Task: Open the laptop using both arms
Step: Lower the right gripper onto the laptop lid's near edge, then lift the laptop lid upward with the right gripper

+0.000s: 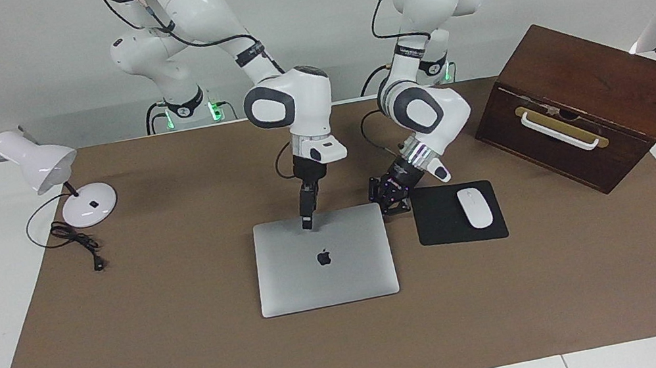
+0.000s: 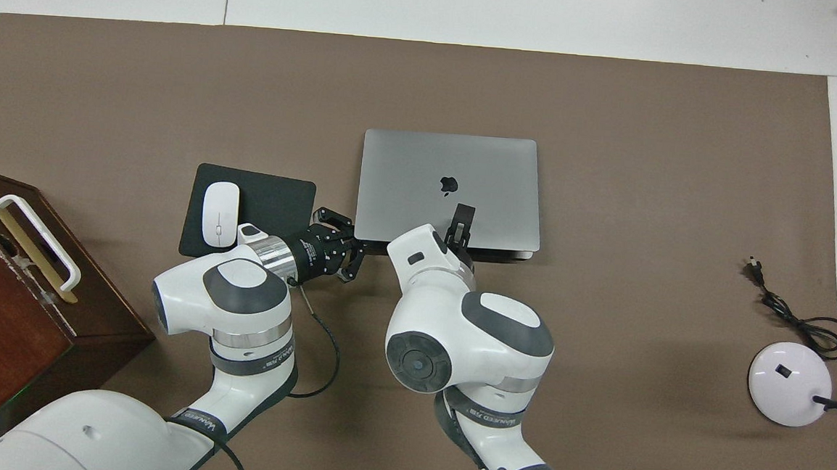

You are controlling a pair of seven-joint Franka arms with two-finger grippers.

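- The left arm [image 2: 222, 303] comes in from its own base and bends low toward the laptop's corner on the mouse pad's side.
- The left claw [image 1: 388, 199] lies nearly level just above the surface, at the laptop corner nearest the robots, between the laptop and the mouse pad; its fingertips are closed together with the outer links splayed, and it holds nothing.
- The right arm [image 2: 470, 340] reaches over the surface with its wrist pointing steeply down at the laptop.
- The right claw [image 1: 306, 223] hangs over the lid, just inside the laptop edge nearest the robots and a little nearer to the robots than the logo; I cannot tell whether its tip touches the lid, nor whether its fingers are parted or together.
- The silver-grey laptop [image 1: 343, 275] lies slightly open on the brown mat [image 1: 196, 352] in the middle of the surface, its dark apple logo [image 1: 324, 256] facing up.
- A black mouse pad [image 1: 441, 225] lies just beside the laptop toward the left arm's end, with a white mouse [image 1: 475, 207] on it.
- A dark wooden box [image 1: 581, 101] with a white handle stands well apart from the laptop, further toward the left arm's end.
- A white desk lamp [image 1: 57, 176] stands well apart from the laptop toward the right arm's end, its black cord [image 1: 78, 242] loose on the mat.
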